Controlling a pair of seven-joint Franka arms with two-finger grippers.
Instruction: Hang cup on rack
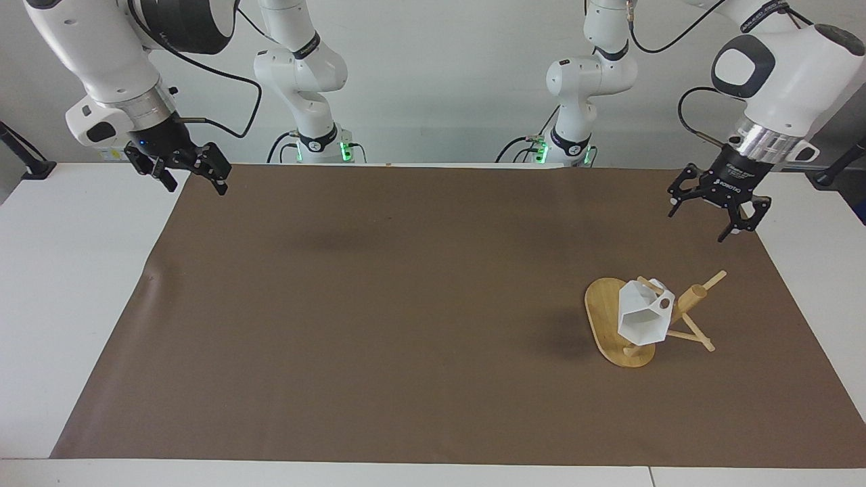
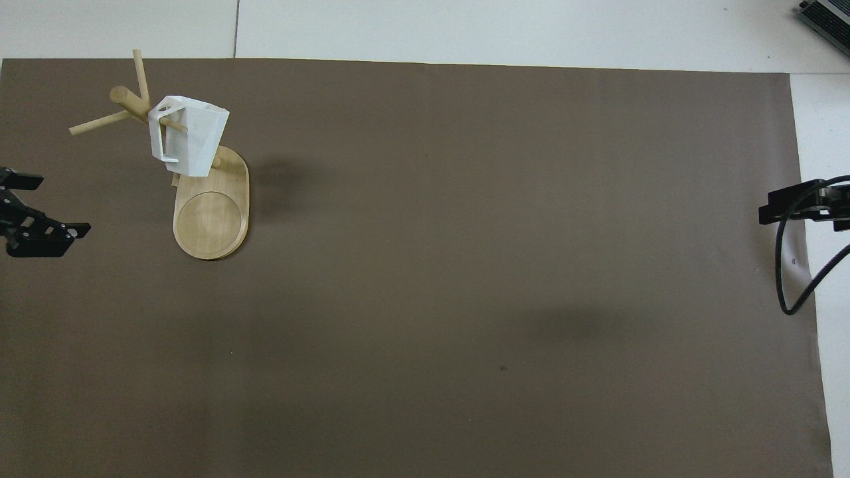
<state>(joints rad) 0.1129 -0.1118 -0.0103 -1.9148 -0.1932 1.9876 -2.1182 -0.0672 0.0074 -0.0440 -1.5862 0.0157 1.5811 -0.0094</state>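
Left gripper (image 1: 712,208) is up in the air at its own arm's end, pointing down, fingers spread wide with nothing in them. Right gripper (image 1: 181,170) hangs at the other end, waiting, fingers apart too.

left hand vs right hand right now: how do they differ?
The left hand is up over the brown mat's edge at the end where the rack holds the cup; the right hand waits over the mat's edge at its own arm's end. The left hand's fingers are spread. Both hold nothing.
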